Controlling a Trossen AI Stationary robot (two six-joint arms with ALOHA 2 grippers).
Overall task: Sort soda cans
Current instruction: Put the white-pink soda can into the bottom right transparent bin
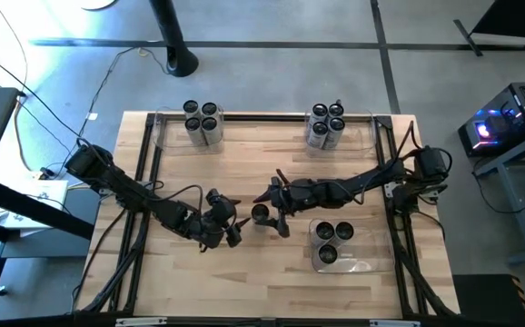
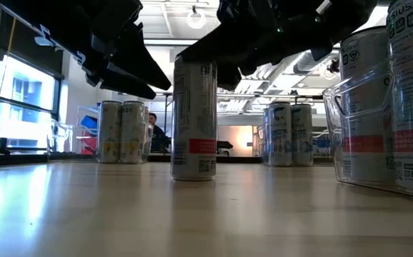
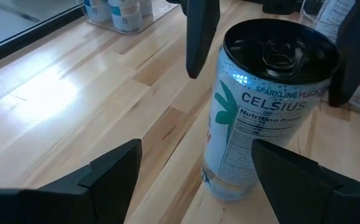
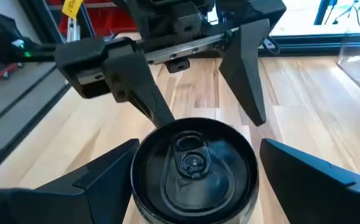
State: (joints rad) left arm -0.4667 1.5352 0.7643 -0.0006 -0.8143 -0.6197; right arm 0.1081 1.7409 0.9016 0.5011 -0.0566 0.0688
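One lone grey-sided soda can with a dark round top [image 1: 261,214] stands upright between my wide-open right gripper [image 1: 276,216], fingers either side of it without touching, and my open left gripper [image 1: 232,227] just beyond; step in hand looks like the pick-up. Next, I judge, my right fingers close squarely and lift straight. Pale wooden table [image 1: 244,163] under me; clear plastic rectangular bins [image 1: 369,136] hold the other cans, windowed room behind.

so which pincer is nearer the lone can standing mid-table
Right. The right pincer is open around the lone can, its fingers flanking the top without gripping. The left pincer, also open, sits just beside the can on the left arm's side.
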